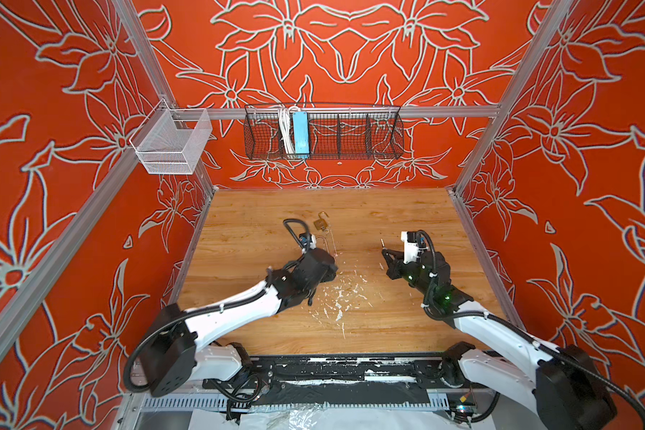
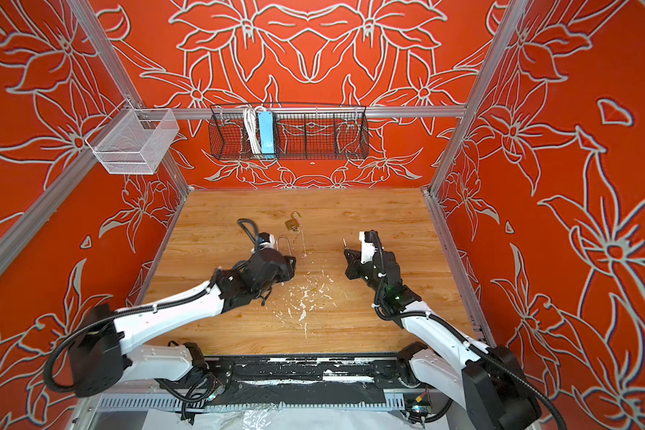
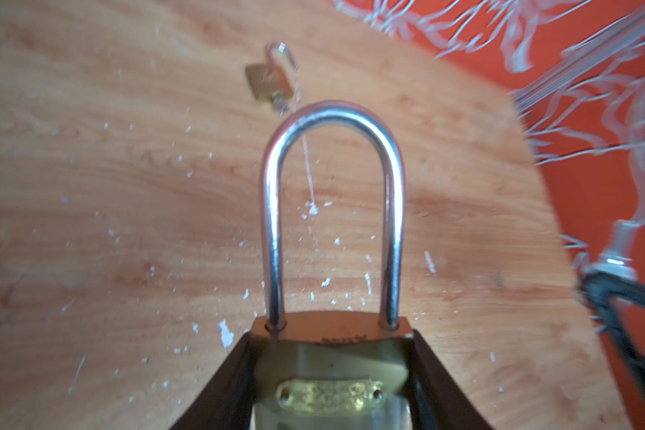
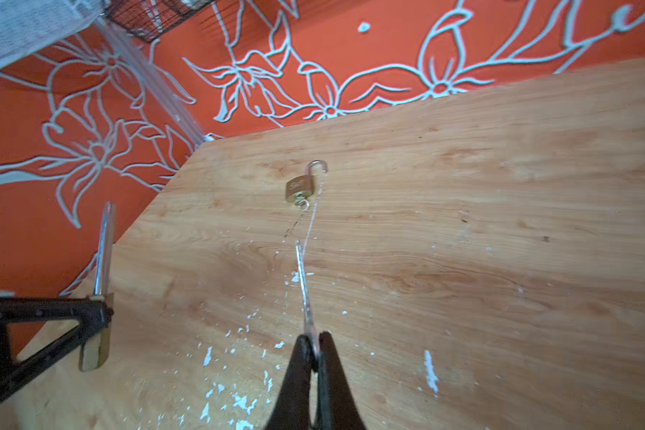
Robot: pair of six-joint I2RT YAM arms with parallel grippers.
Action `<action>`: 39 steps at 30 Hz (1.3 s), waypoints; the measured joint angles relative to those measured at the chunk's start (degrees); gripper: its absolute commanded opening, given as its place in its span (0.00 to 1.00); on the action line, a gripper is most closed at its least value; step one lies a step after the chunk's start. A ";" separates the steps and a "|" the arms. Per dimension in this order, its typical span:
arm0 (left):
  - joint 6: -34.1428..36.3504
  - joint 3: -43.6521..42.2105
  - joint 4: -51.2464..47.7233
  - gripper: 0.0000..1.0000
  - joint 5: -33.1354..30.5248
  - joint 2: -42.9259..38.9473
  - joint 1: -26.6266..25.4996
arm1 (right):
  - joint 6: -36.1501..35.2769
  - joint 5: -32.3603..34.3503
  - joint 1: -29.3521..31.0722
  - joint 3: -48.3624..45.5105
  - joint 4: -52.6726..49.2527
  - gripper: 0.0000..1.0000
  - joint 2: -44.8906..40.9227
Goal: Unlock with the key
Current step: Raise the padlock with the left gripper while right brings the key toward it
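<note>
Brass padlock [image 3: 332, 357], shackle [image 3: 272, 223] shut, is pinched by its body in L claw [image 3: 332, 337] over the bench [image 3: 90, 223]. R claw [image 4: 313, 344] is pressed tight on the key [image 4: 301, 283], apart from that lock; small 2nd padlock [image 4: 301, 188] lies open further back.

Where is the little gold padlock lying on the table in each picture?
In a top view: the little padlock lies at the far middle of the table, past the left arm.
In a top view: same spot.
Left wrist: blurry, beyond the big padlock's silver loop.
Right wrist: beyond the key's tip.
Shared landmark: the big padlock, seen in all four.
</note>
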 measured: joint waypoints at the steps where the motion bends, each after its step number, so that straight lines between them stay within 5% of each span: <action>1: 0.98 -3.13 3.50 0.00 -0.33 -1.88 0.13 | -0.26 -1.64 0.04 -0.09 1.38 0.00 0.59; 7: 3.13 -12.04 14.67 0.00 0.72 -5.68 5.05 | -2.73 -6.71 3.52 -0.09 6.99 0.00 4.13; 13: -2.71 -17.79 26.99 0.00 1.01 -5.35 7.63 | -4.17 -6.05 10.91 3.87 6.34 0.00 11.43; 24: -16.92 -16.90 16.61 0.00 -4.31 -8.48 8.96 | -1.99 -5.60 16.79 5.46 9.07 0.00 20.09; 32: -15.91 -17.38 27.17 0.00 -4.28 2.36 8.15 | -1.73 -5.07 19.54 7.23 9.62 0.00 20.20; 39: -20.90 -22.64 34.42 0.00 -4.07 2.08 7.63 | -1.27 -1.33 20.96 9.31 7.54 0.00 22.10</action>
